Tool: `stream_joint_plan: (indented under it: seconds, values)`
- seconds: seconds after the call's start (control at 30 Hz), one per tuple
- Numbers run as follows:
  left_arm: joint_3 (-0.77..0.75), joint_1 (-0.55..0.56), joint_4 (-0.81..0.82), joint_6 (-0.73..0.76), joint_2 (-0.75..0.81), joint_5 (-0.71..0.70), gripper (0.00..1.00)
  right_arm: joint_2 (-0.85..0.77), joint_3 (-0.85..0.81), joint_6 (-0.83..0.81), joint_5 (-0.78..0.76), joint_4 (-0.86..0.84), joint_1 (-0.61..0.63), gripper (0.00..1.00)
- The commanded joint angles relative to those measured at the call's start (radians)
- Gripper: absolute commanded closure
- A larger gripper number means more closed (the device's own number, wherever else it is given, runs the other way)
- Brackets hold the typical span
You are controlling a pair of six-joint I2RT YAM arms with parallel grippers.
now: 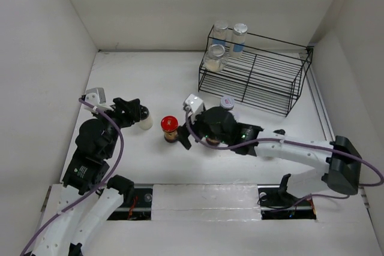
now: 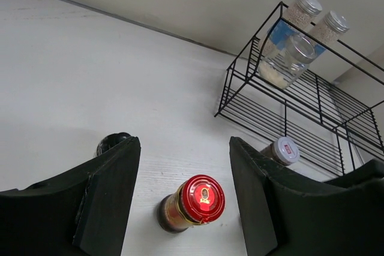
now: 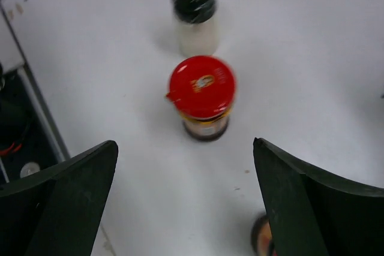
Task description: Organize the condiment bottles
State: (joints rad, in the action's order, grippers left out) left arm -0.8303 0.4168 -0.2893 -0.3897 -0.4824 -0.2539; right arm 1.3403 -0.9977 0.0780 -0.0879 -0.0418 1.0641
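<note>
1. The red-lidded jar (image 1: pixel 170 128) stands upright on the table (image 1: pixel 144 76), lid up, its long axis vertical. It is left of centre and nearer the arms than the rack.
2. The right gripper (image 1: pixel 186 129) is just to the jar's right, so the jar lies to the left of it. Its jaws are spread wide and hold nothing.
3. In the right wrist view the red-lidded jar (image 3: pixel 203 97) sits straight ahead of the right gripper (image 3: pixel 185 148), centred on the gap and just beyond the fingertips. A short advance leftward looks enough to bracket it.
4. The left gripper (image 1: pixel 137 114) is on the jar's other side, a little farther off. It is partly open and empty. I judge the right arm the nearer.
5. A black-lidded jar (image 1: pixel 144 118) with pale contents stands just left of the red one, well below the left gripper's tips.
6. The left wrist view looks rightward past the red-lidded jar (image 2: pixel 192 205). Beyond it are a grey-lidded jar (image 2: pixel 282 151) near the rack's foot and the wire rack (image 2: pixel 288 112) itself.
7. The overhead view alone shows the whole wire rack (image 1: pixel 264 70) at far right, with three pale-filled jars (image 1: pixel 215 55) at its left end.
8. The right wrist view shows a dark round thing (image 3: pixel 264 238) cut off at its lower edge; I cannot tell what it is.
</note>
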Motion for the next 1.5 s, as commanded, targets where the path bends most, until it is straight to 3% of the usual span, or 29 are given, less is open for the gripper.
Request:
stream_joint_plan:
  seconds: [0.0,0.1,0.4,0.57,0.87,0.97,1.1,1.17,1.47]
  values:
    - [-0.001,-0.007,0.015,0.003,0.007,-0.024,0.43,0.043,-0.047,-0.032,-0.05,-0.011,0.101,0.0]
    - [-0.001,-0.007,0.028,0.003,0.027,-0.033,0.43,0.131,-0.085,-0.023,-0.139,0.0,0.114,0.0]
    - [-0.01,-0.007,0.018,0.003,-0.033,-0.033,0.44,0.319,-0.16,-0.023,-0.22,-0.066,0.092,0.0]
    - [-0.001,-0.007,0.018,0.003,0.01,-0.054,0.44,0.384,-0.183,0.009,-0.113,-0.124,0.028,0.0]
    - [-0.001,-0.007,0.018,0.012,-0.011,-0.031,0.44,0.506,-0.263,0.029,-0.033,-0.217,0.017,0.1]
    - [-0.001,-0.007,0.03,0.012,-0.036,-0.031,0.44,0.507,-0.245,0.046,-0.073,-0.217,0.017,0.16]
    - [-0.01,-0.007,0.021,0.012,-0.045,-0.019,0.44,0.494,-0.19,0.055,-0.073,-0.277,0.017,0.4]
    - [-0.01,-0.007,0.021,0.012,-0.019,-0.028,0.44,0.468,-0.18,0.055,-0.082,-0.277,0.017,0.46]
    - [-0.009,-0.007,0.019,0.012,-0.015,-0.018,0.44,0.115,-0.193,-0.003,0.017,-0.277,-0.045,0.54]
